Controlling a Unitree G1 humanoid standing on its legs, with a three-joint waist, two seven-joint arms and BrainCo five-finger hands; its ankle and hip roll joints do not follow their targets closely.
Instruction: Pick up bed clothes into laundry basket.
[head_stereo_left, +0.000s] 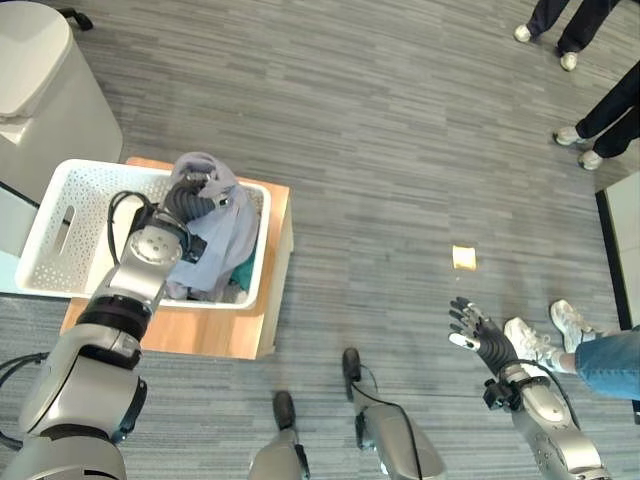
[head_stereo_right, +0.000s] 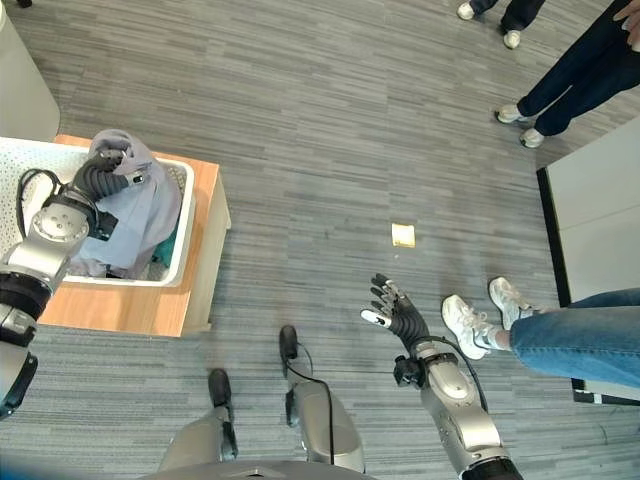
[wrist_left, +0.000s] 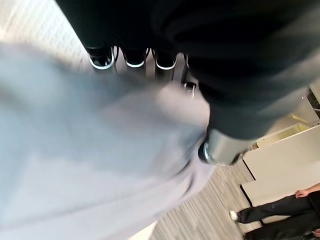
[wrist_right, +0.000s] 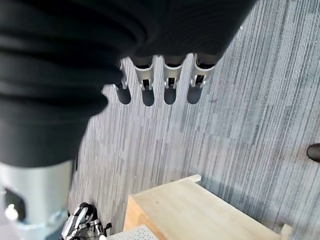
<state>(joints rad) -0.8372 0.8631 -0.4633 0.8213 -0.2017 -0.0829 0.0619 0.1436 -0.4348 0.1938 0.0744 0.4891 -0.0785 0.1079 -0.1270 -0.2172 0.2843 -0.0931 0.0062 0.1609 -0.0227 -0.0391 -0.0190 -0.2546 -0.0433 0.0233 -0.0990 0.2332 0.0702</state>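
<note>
From the head cameras, the left hand (head_stereo_left: 207, 192) sits on a bunched lavender-grey garment (head_stereo_left: 228, 232) heaped in the white laundry basket (head_stereo_left: 72, 215) on a low wooden stand (head_stereo_left: 212, 330). The right hand (head_stereo_right: 398, 312) hovers over bare floor, fingers spread, holding nothing.

In the left wrist view, its fingers (wrist_left: 129, 56) press into the cloth; whether they pinch it I cannot tell.

The cloth looks light, limp and likely to drape; a gathered fold offers the best hold.

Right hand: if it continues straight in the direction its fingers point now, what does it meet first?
Probably nothing: the open right hand points over bare grey floor. The small yellow scrap lies near that line, though depth is unclear.
</note>
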